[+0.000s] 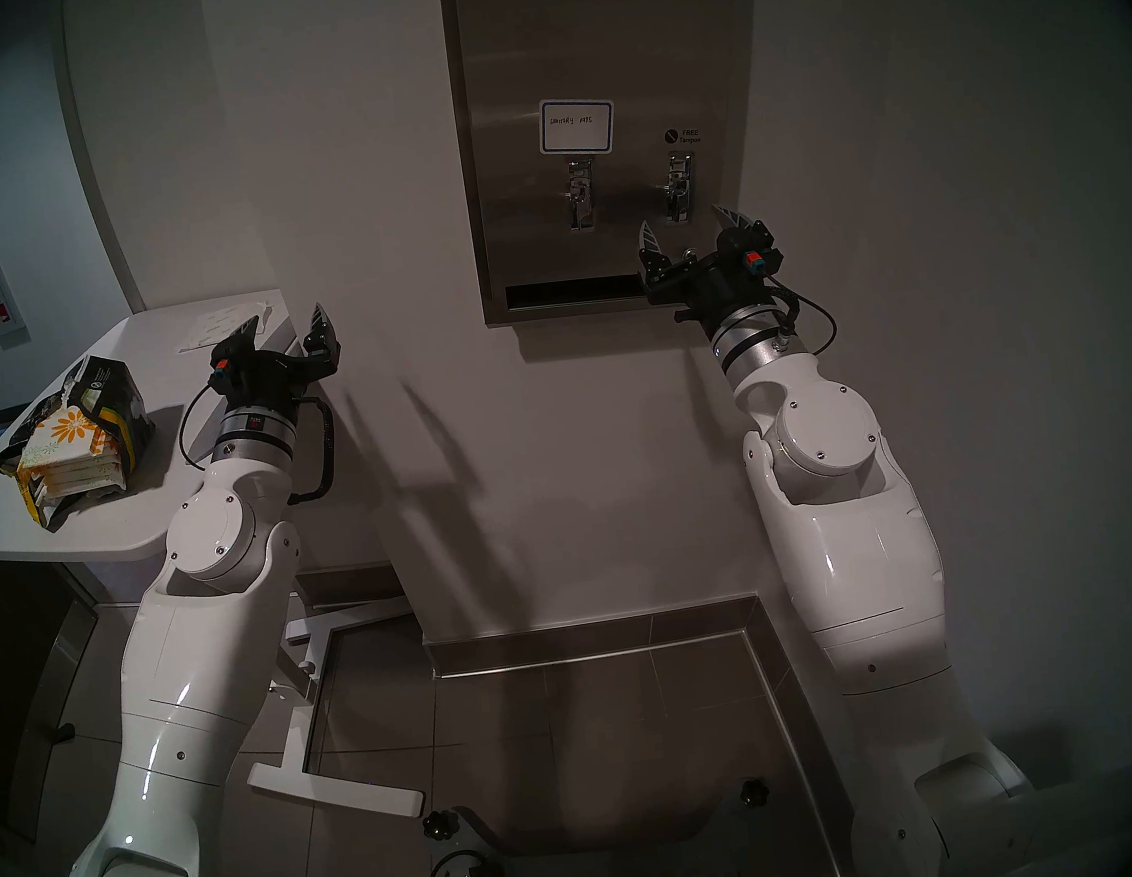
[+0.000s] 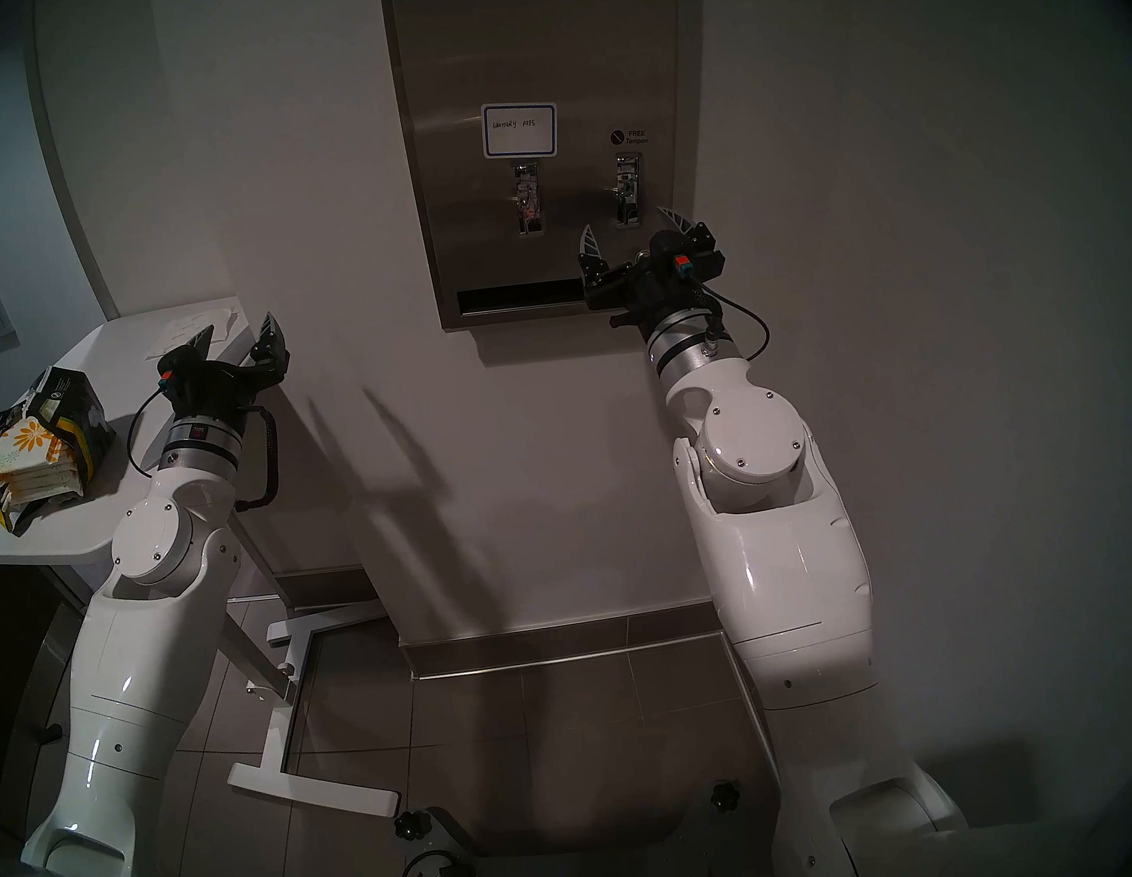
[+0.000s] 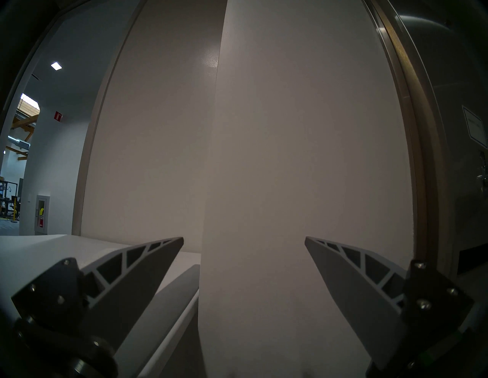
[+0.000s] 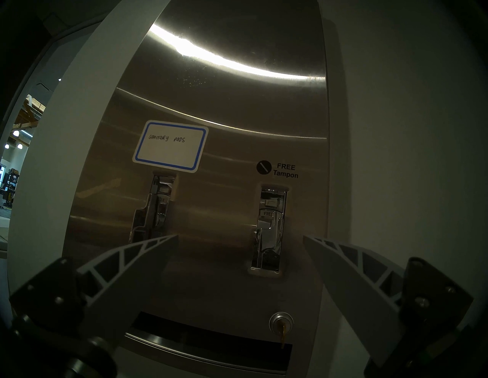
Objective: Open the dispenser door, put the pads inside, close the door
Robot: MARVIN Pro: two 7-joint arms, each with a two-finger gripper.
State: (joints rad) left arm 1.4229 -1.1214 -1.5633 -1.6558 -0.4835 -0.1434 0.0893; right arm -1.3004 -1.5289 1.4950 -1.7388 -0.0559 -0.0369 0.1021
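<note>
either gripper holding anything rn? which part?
Nothing held. Left gripper is open beside the table; right gripper is open before the dispenser, touching nothing.

From the head we look down on both arms; right wrist faces the dispenser (image 4: 224,105) close, left wrist the wall.

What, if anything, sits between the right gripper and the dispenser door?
Nothing visible. The right gripper, open, faces the shut door directly, with bare steel, both levers and the lock ahead.
</note>
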